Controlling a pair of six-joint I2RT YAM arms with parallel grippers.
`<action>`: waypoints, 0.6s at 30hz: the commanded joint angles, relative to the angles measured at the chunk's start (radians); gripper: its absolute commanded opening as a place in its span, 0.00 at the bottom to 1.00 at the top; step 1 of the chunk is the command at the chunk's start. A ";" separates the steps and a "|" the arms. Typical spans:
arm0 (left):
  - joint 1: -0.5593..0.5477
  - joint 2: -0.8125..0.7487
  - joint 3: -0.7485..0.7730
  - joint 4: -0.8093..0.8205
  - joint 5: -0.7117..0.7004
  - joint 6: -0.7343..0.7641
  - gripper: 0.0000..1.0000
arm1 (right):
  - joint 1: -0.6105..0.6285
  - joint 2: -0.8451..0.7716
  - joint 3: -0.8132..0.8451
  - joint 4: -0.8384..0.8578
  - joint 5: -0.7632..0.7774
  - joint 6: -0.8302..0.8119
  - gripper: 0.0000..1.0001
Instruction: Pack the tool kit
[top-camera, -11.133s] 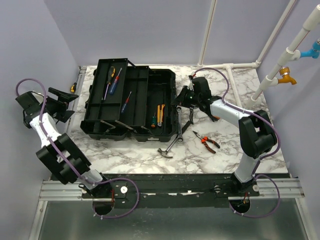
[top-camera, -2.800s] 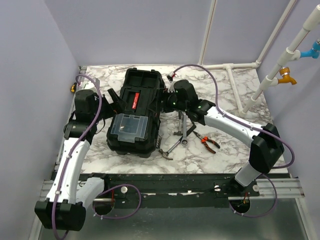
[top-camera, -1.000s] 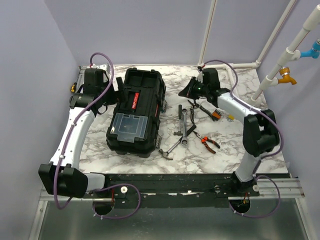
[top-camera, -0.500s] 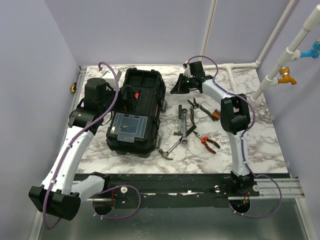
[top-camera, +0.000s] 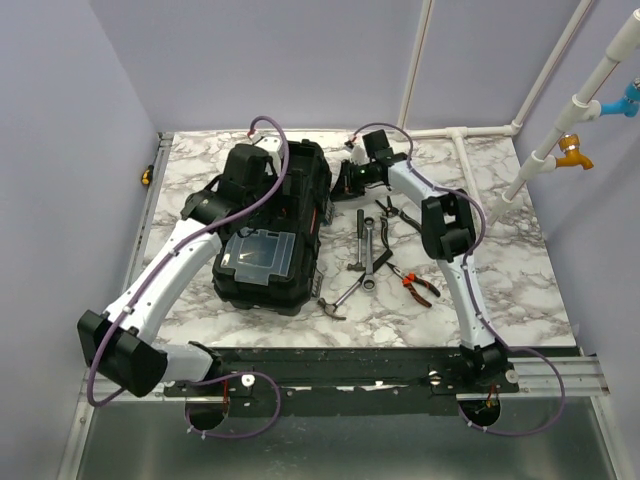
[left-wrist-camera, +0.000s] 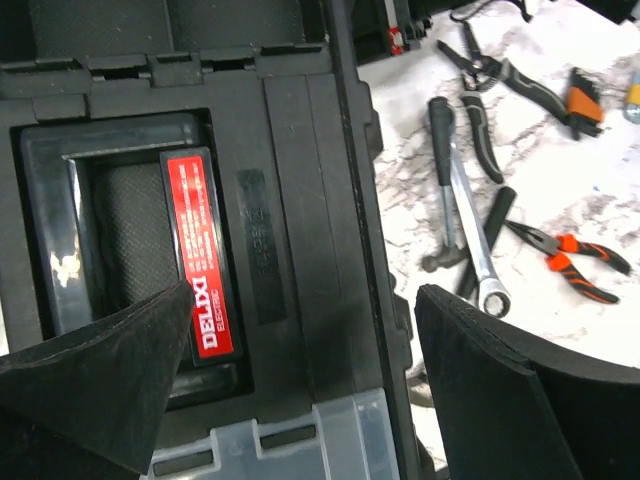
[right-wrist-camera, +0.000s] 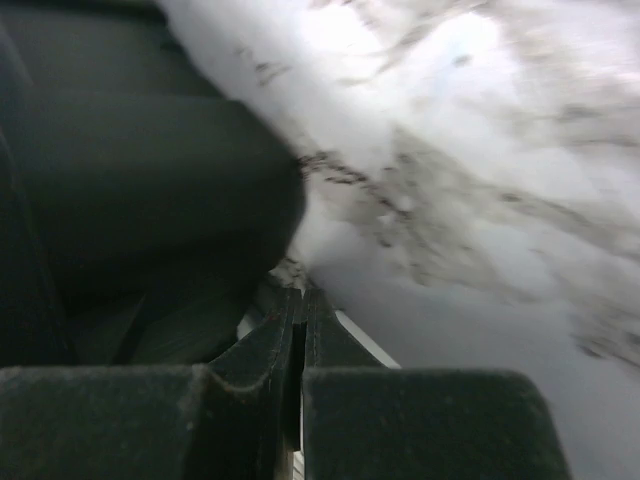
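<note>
The large black plastic toolbox with red label plate (top-camera: 268, 232) lies lid-up, left of centre on the marble table (top-camera: 500, 260). The left end effector (left-wrist-camera: 300, 300) hovers above the lid, jaws wide apart and gripping nothing. The right end effector (right-wrist-camera: 298, 320), jaws closed, sits low at the toolbox's far right edge. A steel hammer (top-camera: 340, 295) and orange-handled pliers (top-camera: 412, 283) lie loose to the right of the toolbox.

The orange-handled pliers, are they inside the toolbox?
No, the pliers lie on the table, to the right of the shut toolbox.
</note>
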 joint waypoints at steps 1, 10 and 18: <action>-0.046 0.067 0.105 -0.085 -0.207 0.008 0.94 | 0.032 0.057 0.079 -0.177 -0.160 -0.160 0.01; -0.056 0.166 0.152 -0.113 -0.200 0.035 0.92 | 0.027 -0.094 -0.046 -0.326 -0.210 -0.440 0.01; -0.056 0.220 0.142 -0.105 -0.185 0.035 0.87 | -0.003 -0.298 -0.304 -0.128 -0.270 -0.334 0.01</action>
